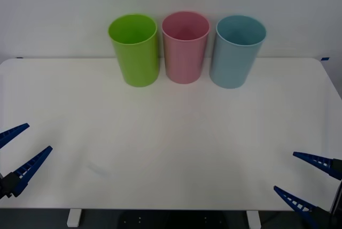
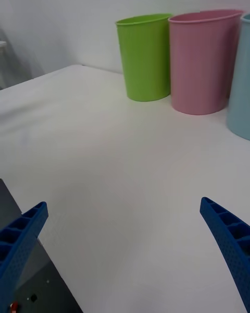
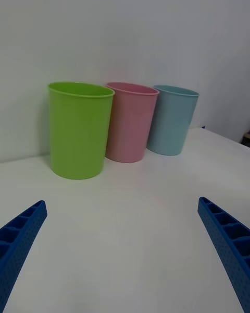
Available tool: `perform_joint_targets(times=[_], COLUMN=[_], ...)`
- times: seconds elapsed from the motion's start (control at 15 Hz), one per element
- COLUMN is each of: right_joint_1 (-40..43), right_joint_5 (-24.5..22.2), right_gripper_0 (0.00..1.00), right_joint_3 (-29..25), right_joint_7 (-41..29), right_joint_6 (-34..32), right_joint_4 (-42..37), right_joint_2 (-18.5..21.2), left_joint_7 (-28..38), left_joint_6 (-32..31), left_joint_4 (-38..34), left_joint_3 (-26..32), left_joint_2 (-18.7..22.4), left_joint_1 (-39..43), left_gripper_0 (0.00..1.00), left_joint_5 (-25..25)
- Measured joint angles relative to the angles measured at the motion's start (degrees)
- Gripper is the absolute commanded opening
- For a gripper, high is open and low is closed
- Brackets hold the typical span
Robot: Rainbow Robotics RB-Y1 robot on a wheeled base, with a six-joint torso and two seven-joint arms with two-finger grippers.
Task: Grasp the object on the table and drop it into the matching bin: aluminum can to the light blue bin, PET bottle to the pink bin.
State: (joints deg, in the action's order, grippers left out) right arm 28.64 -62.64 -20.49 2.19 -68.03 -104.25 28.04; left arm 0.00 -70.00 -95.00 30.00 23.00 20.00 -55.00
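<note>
Three bins at tabletop rear: lime green bin, pink bin, light blue bin. Left claw and right claw: spread, at near corners.

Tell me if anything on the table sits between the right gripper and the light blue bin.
Nothing visible does. The right gripper hangs open at the table's near right edge, and bare white tabletop runs from it to the light blue bin at the far edge, beside the pink bin.

The table is white. One bin is lime green, the pink bin is pink, and the light blue bin is light blue. The fingers are blue with ribs.
</note>
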Motion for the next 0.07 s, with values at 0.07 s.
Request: perform_joint_targets(times=[0.07], right_joint_1=[0.01], right_joint_5=[0.0], right_gripper_0=[1.0], right_joint_3=[0.0], right_joint_7=[0.0], right_joint_6=[0.0], right_joint_4=[0.0], right_joint_2=[0.0], left_joint_7=[0.0], left_joint_6=[0.0], left_joint_4=[0.0], left_joint_3=[0.0], left_joint_2=[0.0], left_joint_1=[0.0], left_gripper_0=[1.0], left_joint_5=[0.0])
